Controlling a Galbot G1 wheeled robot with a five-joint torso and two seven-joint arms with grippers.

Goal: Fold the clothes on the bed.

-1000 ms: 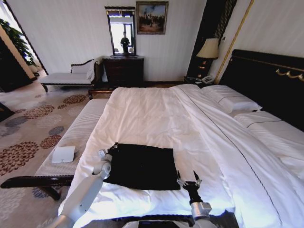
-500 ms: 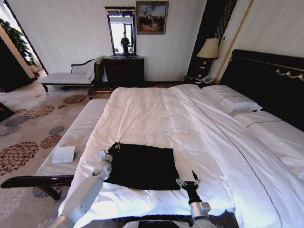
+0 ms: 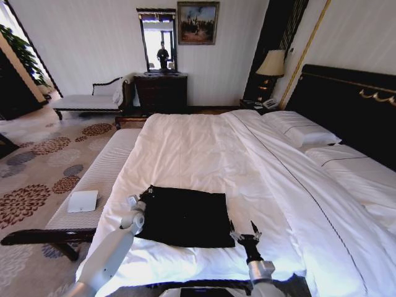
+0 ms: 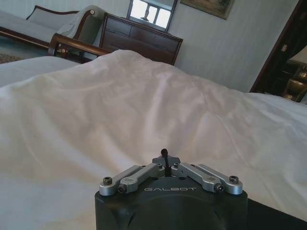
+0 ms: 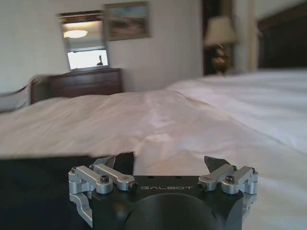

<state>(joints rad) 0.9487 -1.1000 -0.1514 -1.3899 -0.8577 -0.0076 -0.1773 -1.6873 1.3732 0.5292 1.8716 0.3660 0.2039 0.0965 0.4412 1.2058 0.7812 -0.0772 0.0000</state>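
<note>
T-shirt (image 3: 185, 216) black, lying flat as a near-square on the near part of the bed (image 3: 204, 148), on the white duvet, lettering not visible. Looks already partly folded, so mid-fold, at a corner-gripping stage.

Left tool (image 3: 148, 192) at the far left corner of the T-shirt, touching or just above the cloth. Narrow, closed to the middle in the left wrist view; cannot tell whether any cloth is pinched. Right tool (image 3: 245, 234) at the near right corner, just beside the edge, spread wide, holding nothing.

Next move, as a guess: needs the right tool over at the far right corner and closed on cloth, then both corners carried across together, kept level to avoid dragging the duvet or bunching the soft cloth.

Head view gives the whole T-shirt outline and both tools at opposite corners. Right wrist view gives the wide gap between the dark fingertips (image 5: 216, 163), with black cloth under one side and white duvet under the other. Left wrist view gives the closed linkage, mostly duvet ahead, and a sliver of black cloth at the frame corner.
</note>
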